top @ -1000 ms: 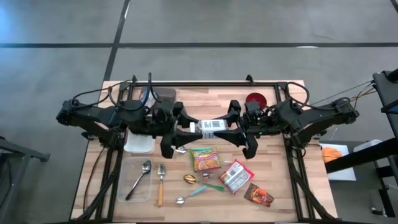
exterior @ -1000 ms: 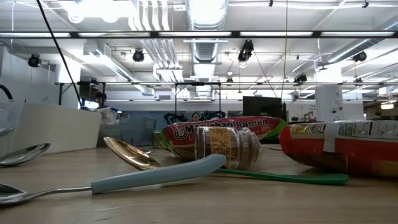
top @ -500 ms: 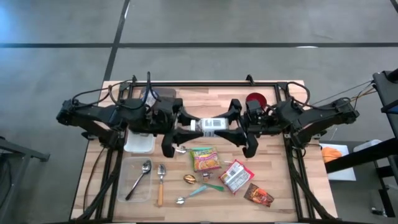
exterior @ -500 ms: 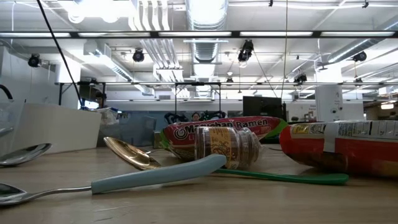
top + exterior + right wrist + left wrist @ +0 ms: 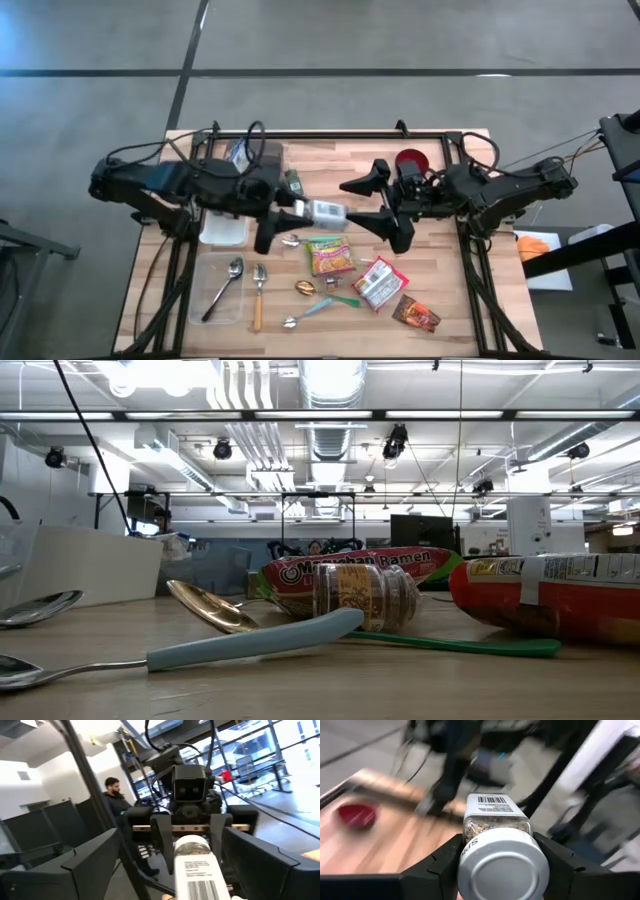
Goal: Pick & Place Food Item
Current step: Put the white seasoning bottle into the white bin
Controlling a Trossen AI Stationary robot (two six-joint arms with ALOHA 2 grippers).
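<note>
The left gripper (image 5: 288, 215) is clenched on the spice jar (image 5: 322, 211), holding it horizontally above the middle of the surface (image 5: 440, 285). The right gripper (image 5: 368, 204) stands released, fingers spread wide, just beside the jar's free end without touching it. Ramen packets (image 5: 330, 255) and spoons (image 5: 228, 285) lie toward the near edge, below the jar.

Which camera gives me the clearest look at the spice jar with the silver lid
The left wrist view: the clear spice jar with the silver lid is large in the lower middle of the frame, gripped between the left gripper fingers. The right wrist view shows its barcode label face-on. The high view shows it small, above the table. The low view does not show it.
</note>
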